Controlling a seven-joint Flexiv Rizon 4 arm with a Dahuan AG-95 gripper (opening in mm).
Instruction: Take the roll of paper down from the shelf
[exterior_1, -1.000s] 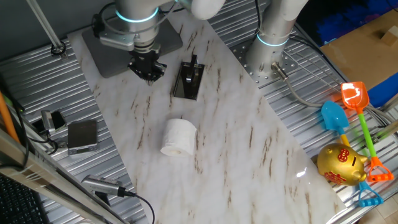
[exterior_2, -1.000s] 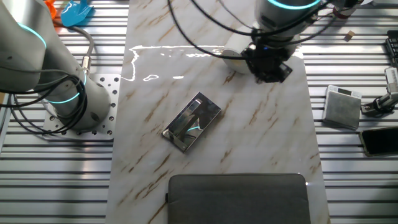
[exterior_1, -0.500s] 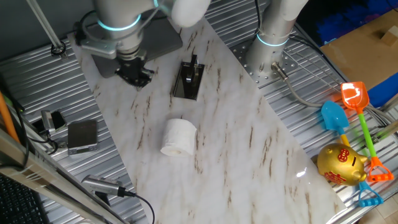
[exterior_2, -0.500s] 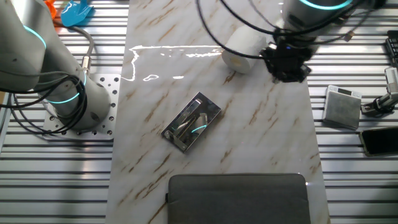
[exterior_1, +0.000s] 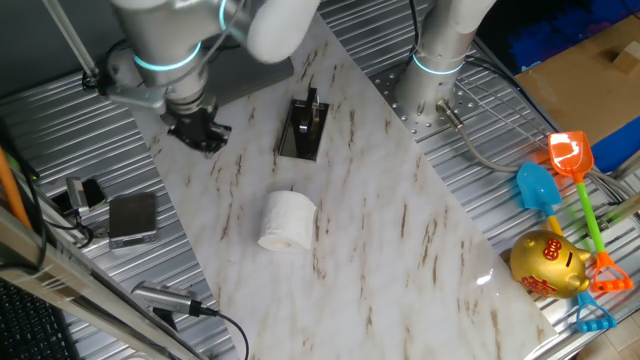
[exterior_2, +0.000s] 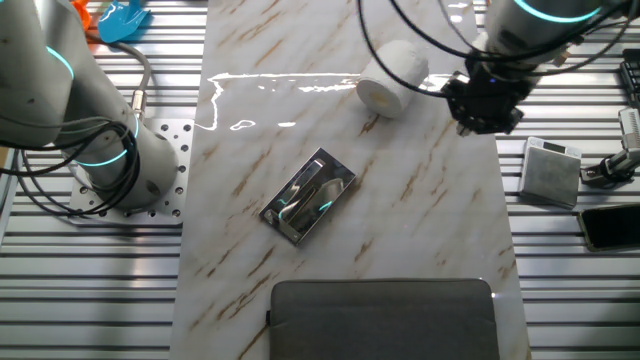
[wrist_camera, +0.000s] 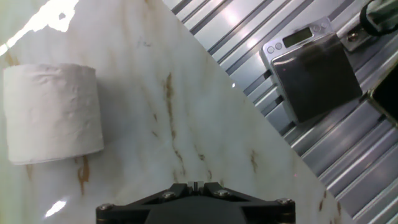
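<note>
Roll of paper (exterior_1: 287, 221) lies on its side on the marble board (exterior_1: 380, 250), bare marble all round it, reachable from above and every side. Shelf (exterior_1: 303, 127) stands well apart from the roll, toward the arm base (exterior_1: 437, 70). Gripper (exterior_1: 203, 134) hangs at the board's edge, nothing between it and the roll. Off the board beside it: small scale (exterior_1: 132, 218) on the ribbed table (exterior_1: 480, 200). Grey mat (exterior_2: 385, 318) covers the far end.

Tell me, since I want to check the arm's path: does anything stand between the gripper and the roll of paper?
Nothing visible does. The roll of paper lies on its side on the marble board; only bare board separates it from the gripper. The shelf stands off to the side.
</note>
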